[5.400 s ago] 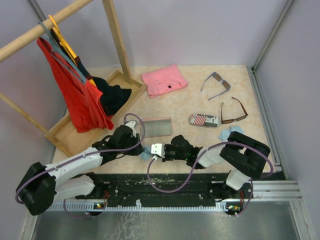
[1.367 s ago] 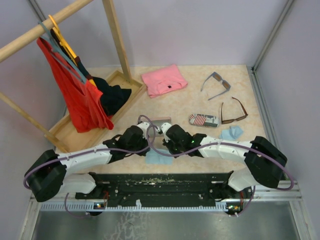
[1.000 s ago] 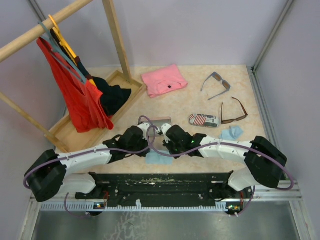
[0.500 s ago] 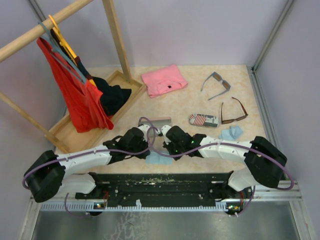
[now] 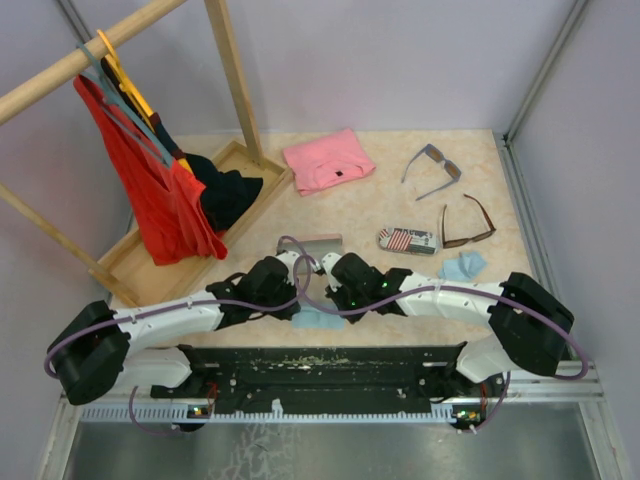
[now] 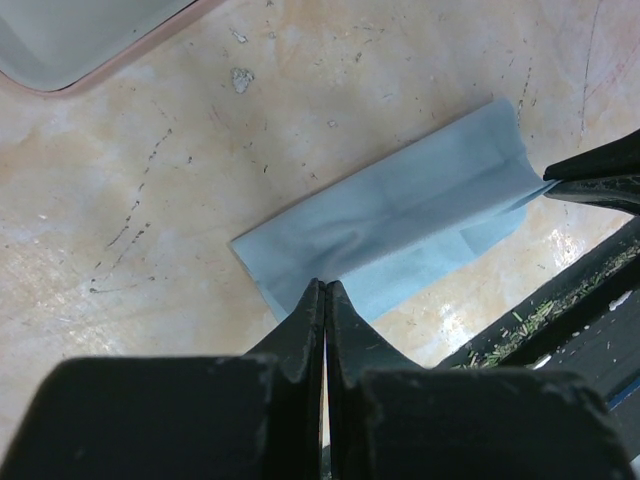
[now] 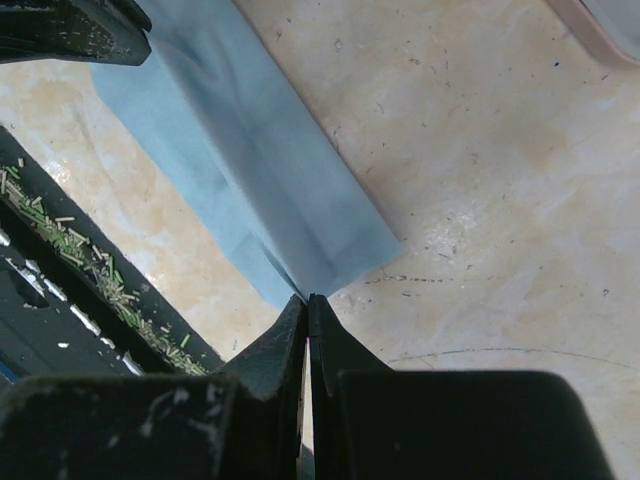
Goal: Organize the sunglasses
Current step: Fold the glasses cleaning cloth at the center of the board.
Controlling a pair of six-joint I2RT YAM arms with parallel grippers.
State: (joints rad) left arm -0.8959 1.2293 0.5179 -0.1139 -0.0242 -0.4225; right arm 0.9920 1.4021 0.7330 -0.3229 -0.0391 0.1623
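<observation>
1. Two sets of jaws are pinching one light blue cloth (image 6: 390,225) between them at the near edge of the tabletop (image 5: 380,205). The left jaws are gripping its edge near one end and the right jaws are clamping a corner at the other end. Neither set is showing any gap.
2. Both sunglasses are lying untouched at the far right, well apart from the arms. The grey-blue pair (image 5: 432,165) is sitting towards the back, and the brown pair (image 5: 467,222) is lying nearer, just beside the flag-patterned case (image 5: 407,240).
3. The step in hand is looking like folding or smoothing the cloth, which is preparation rather than handling the glasses themselves.
4. The next move is probably calling for laying the cloth flat, letting go, and reaching right for a pair or a case.
5. From above, the arms are hiding only the ends of the held cloth. The pale case (image 5: 312,243) behind them is showing only partly, so I cannot tell whether it is open. A second cloth (image 5: 462,266) is lying crumpled near the brown pair.
</observation>
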